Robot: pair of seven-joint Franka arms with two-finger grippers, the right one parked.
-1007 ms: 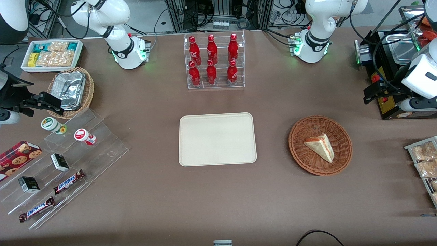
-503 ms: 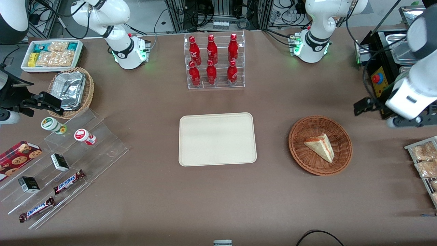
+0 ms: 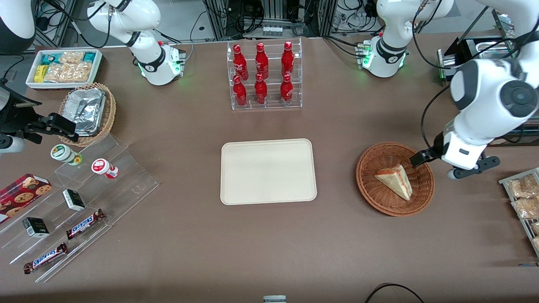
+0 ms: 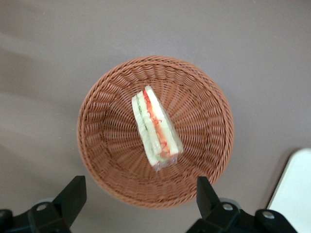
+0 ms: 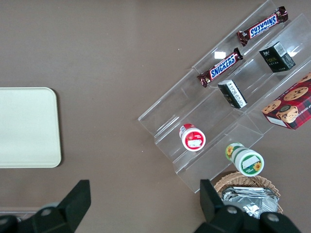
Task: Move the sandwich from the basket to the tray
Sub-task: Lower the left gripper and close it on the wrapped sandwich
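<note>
The sandwich (image 3: 396, 181), a pale bread wedge with a red and green filling edge, lies in the reddish-brown woven basket (image 3: 366, 185). The cream tray (image 3: 268, 171) lies flat on the table beside the basket, toward the parked arm's end. My left gripper (image 3: 438, 166) hangs above the basket's rim on the side toward the working arm's end. In the left wrist view the sandwich (image 4: 155, 128) rests in the middle of the basket (image 4: 102, 145), and the gripper (image 4: 140, 194) is open, its black fingers (image 4: 73, 194) wide apart above the rim with nothing between them. A corner of the tray (image 4: 296, 194) shows too.
A clear rack of red bottles (image 3: 265, 75) stands farther from the front camera than the tray. A wire rack of snack packets (image 3: 524, 202) sits at the working arm's end. Acrylic steps with snacks (image 3: 84, 202) and a tan basket of foil trays (image 3: 88, 111) lie toward the parked arm's end.
The left arm has swung in from the working arm's end of the table and come down, bringing the gripper over the basket's rim. The sandwich, basket and tray have not moved.
</note>
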